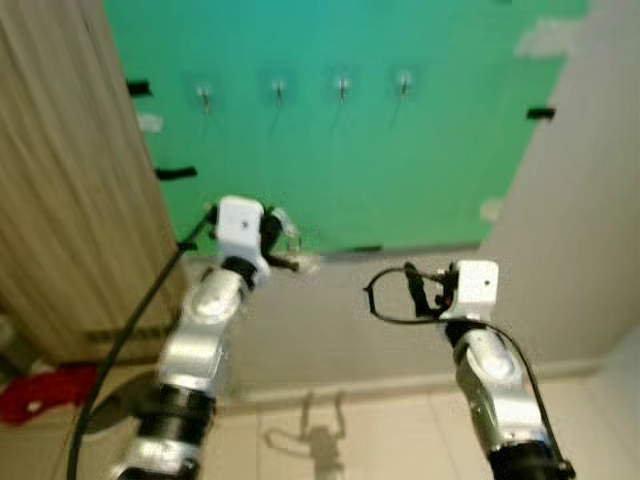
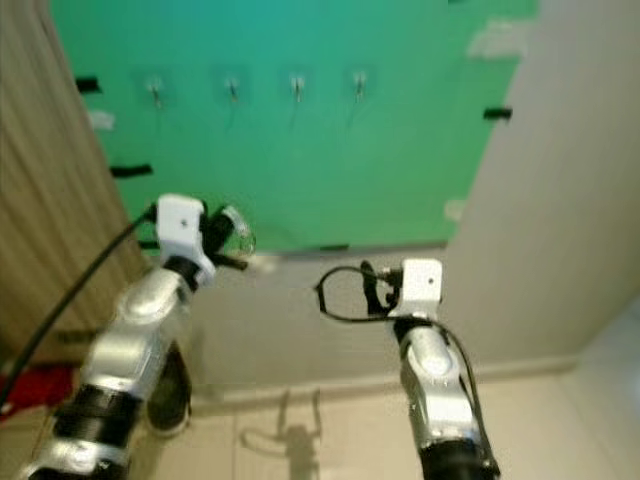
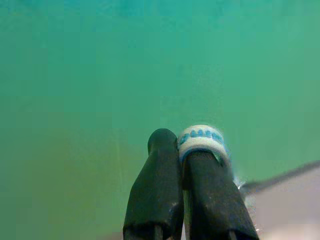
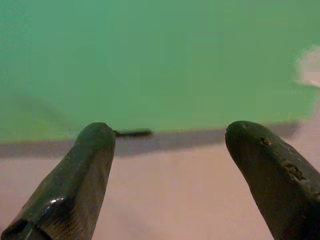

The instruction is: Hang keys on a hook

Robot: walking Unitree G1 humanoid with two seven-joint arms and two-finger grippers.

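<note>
"Where are the keys (image 1: pixel 290 240)?"

"Up in the left end effector (image 1: pixel 282 243). Its two black fingers (image 3: pixel 165 190) are squeezed together, with a little white and blue ring pinched at the tips. I can see a shiny ring there too, but it is blurry."

"Why does it hold them so high?"

"I think so the ring can slip over a hook. The four hooks (image 1: pixel 278 92) are in a row on the green board (image 1: pixel 400 170), and they are higher still, so the arm has to go up more."

"Which hook will it use?"

"I can't tell. The second hook from the left (image 2: pixel 232 88) sits about straight above it."

"And the other arm?"

"The right end effector (image 1: pixel 395 293) is held out low, below the board's bottom edge. Its fingers are spread wide with nothing between them. I guess it is keeping out of the way."

"What's beside the board?"

"A wooden door (image 1: pixel 60 200) on the left, and a plain wall (image 1: pixel 590 230) on the right."
</note>
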